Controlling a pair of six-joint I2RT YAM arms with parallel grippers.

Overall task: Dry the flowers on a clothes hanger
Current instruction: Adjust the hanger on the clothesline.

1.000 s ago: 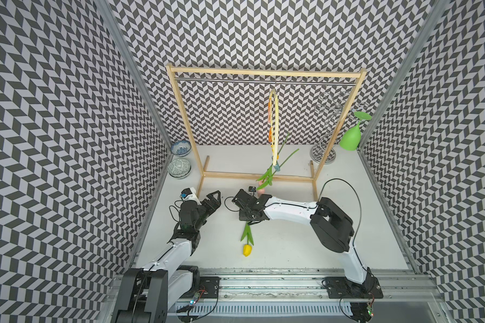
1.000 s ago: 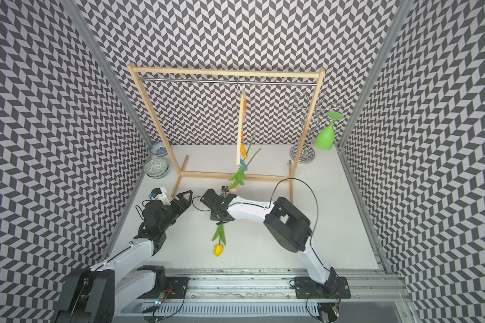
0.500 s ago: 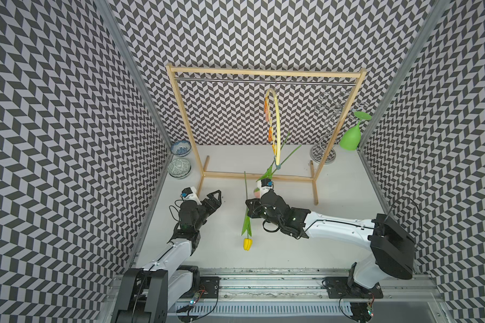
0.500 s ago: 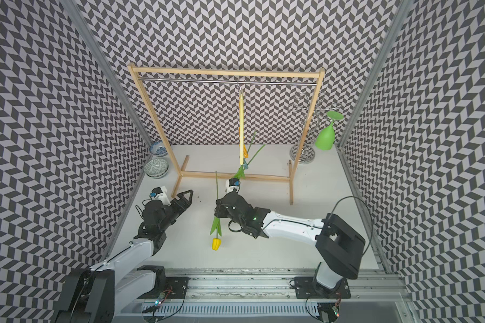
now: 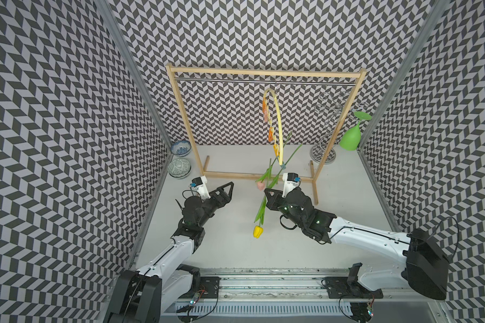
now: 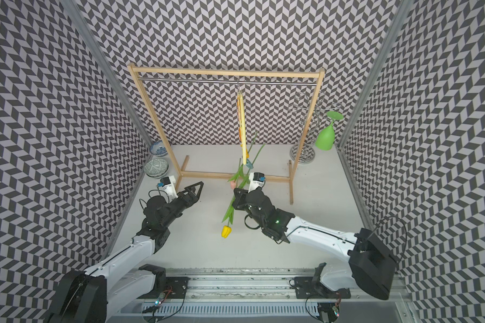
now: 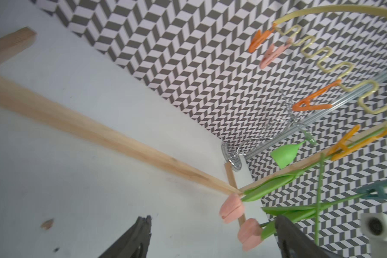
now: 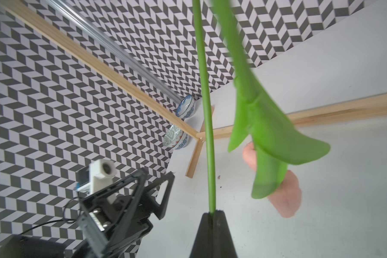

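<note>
The flowers: three artificial tulips with long, thin green stems, listed as they lie.

Item, two pink tulips. They hang bloom-down from the clothes hanger, which hooks on the rail of the wooden rack. One stem sits in the blue clothespin. The other runs up to an orange clothespin, though I cannot tell how firmly it is pinned.

Item, yellow tulip. It is off the table, bloom down. My right gripper has its jaws pinched together on the bare stem, with leaves and bloom below the grip. The free upper end stands near the hanger's lower tip.

Item, left gripper. Its jaws are apart with nothing in them, and it hovers well to the side of the flowers.

Handling, my estimate: very light. The stem looks springy rather than stiff and is probably slick plastic, so it may twist or slide in a pinch. The bloom end is the heavier and will swing. The leaves are soft and give poor purchase. The best hold is on bare stem, leaving the top length free for a pin. I expect my left gripper would have to squeeze a spare pin open.
</note>
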